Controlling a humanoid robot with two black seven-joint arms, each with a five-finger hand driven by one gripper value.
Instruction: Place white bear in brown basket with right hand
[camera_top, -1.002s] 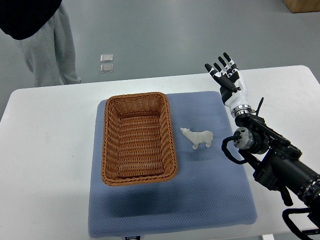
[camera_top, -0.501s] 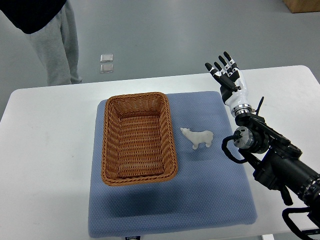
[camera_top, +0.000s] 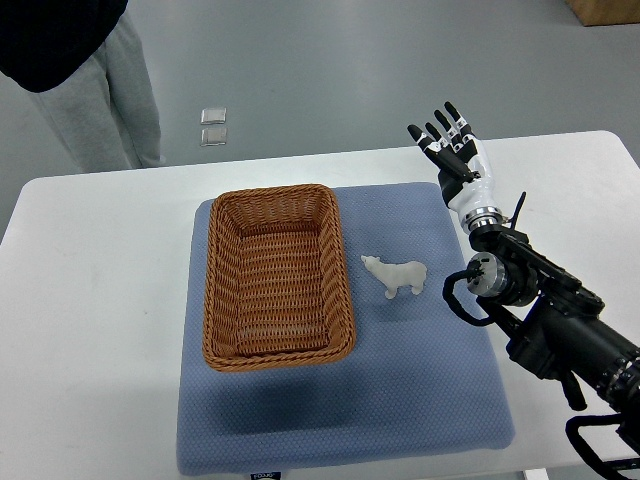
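Note:
A small white bear (camera_top: 396, 275) lies on the blue mat (camera_top: 420, 380), just right of the brown wicker basket (camera_top: 276, 275), which is empty. My right hand (camera_top: 452, 150) is raised at the mat's far right corner, fingers spread and holding nothing. It is well behind and to the right of the bear. My right arm (camera_top: 540, 320) comes in from the lower right. My left arm does not show.
The mat lies on a white table (camera_top: 90, 330). A person in grey trousers (camera_top: 95, 100) stands beyond the table's far left corner. A brown box corner (camera_top: 605, 10) shows on the floor at top right.
My right hand has barely moved, shifting very slightly up. The person at the far left has shifted a little. The bear and the basket have not moved.

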